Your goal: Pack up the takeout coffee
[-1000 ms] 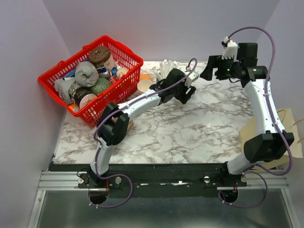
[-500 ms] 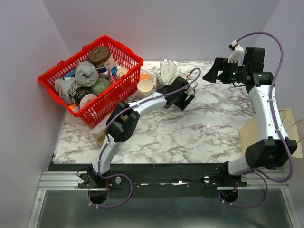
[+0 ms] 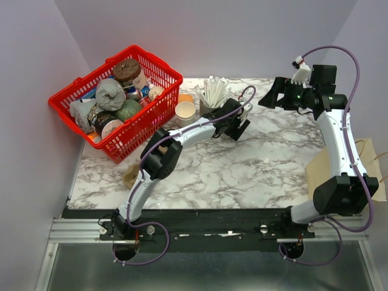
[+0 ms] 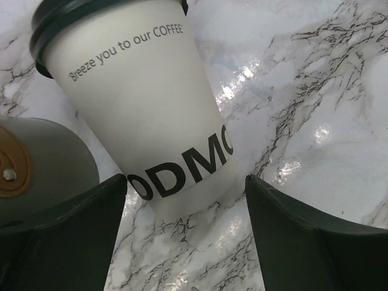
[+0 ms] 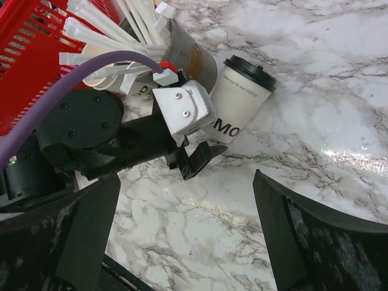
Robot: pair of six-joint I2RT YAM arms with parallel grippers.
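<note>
Left pincer (image 4: 185,182) first: its jaws stand wide apart, one finger on each side of the foot of the takeout coffee (image 4: 139,103). It grips nothing, and a sliver of marble shows between one finger and the paper. The cup lies on its side at the far middle of the marble surface (image 3: 242,170), black lid (image 5: 250,70) on, just beside the grey cup (image 5: 188,57) that holds the white sticks (image 3: 213,91).

My left arm climbs from its base to a raised elbow, and the forearm reaches away and to the right, with the wrist low over the surface. My right arm rises along the right edge, and its wrist is bent to the left. The right pincer (image 5: 185,182) hangs above the surface, jaws fully spread and empty, looking down on the left pincer and the coffee.

Against a second ago, my left elbow has swung nearer the middle and a little farther from the base. The wrist has come down, and the sticks, which were partly hidden under it, now show whole. My right wrist has drawn a little to the right. The red basket (image 3: 151,66) and the stack of cream cups (image 3: 186,111) sit where they were.
</note>
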